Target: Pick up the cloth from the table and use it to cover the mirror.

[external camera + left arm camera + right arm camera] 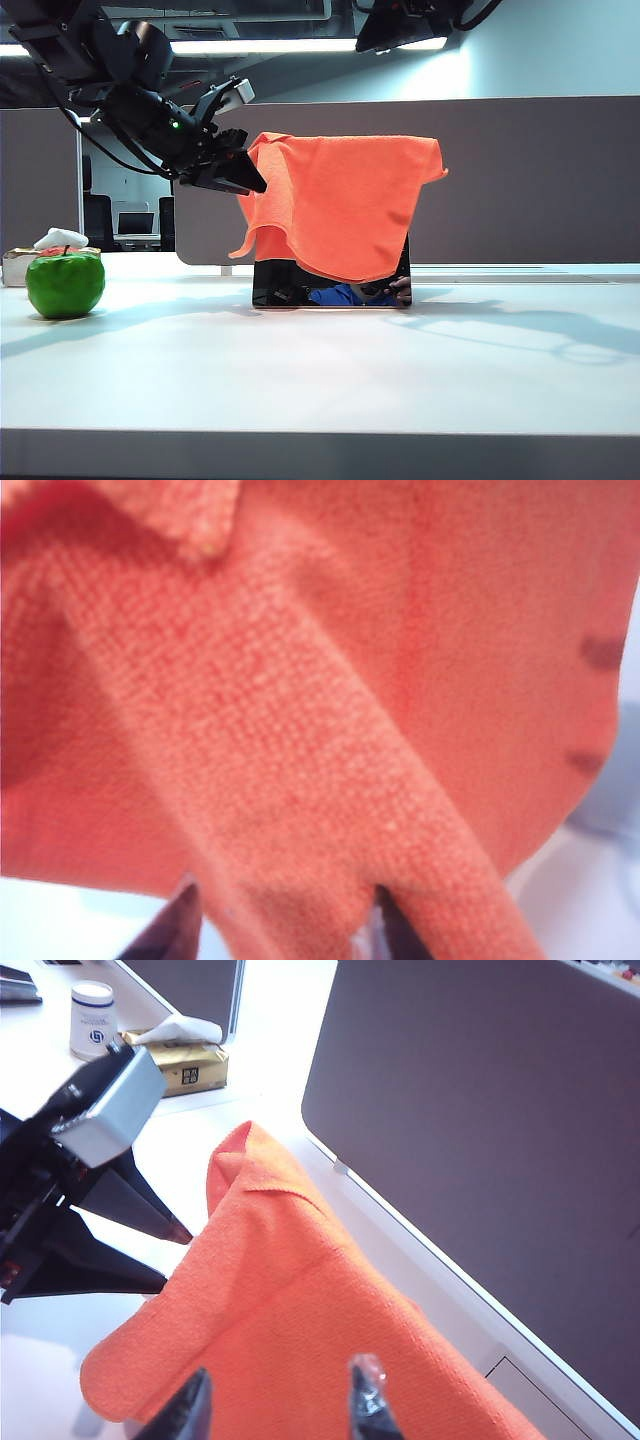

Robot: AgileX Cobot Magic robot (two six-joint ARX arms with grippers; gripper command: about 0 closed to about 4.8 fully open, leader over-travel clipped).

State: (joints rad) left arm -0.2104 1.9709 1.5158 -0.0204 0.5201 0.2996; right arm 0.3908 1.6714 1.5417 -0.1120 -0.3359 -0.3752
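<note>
The orange cloth (345, 205) hangs draped over the top of the mirror (300, 292). Only the mirror's dark reflective lower strip shows, standing upright on the white table (320, 385). My left gripper (256, 172) is at the cloth's upper left corner. Its fingers are apart, and a fold of cloth (330, 780) runs between them in the left wrist view, where the gripper (285, 905) is open. My right gripper (283, 1372) hovers above the draped cloth (300, 1320), open with nothing held. From there I also see the left gripper (177, 1257) with its tips at the cloth's edge.
A green apple (65, 283) sits on the table at the left, with a tissue box (185, 1060) behind it. A grey partition (540, 180) stands close behind the mirror. The right arm's dark body (400, 25) shows at the exterior view's top edge.
</note>
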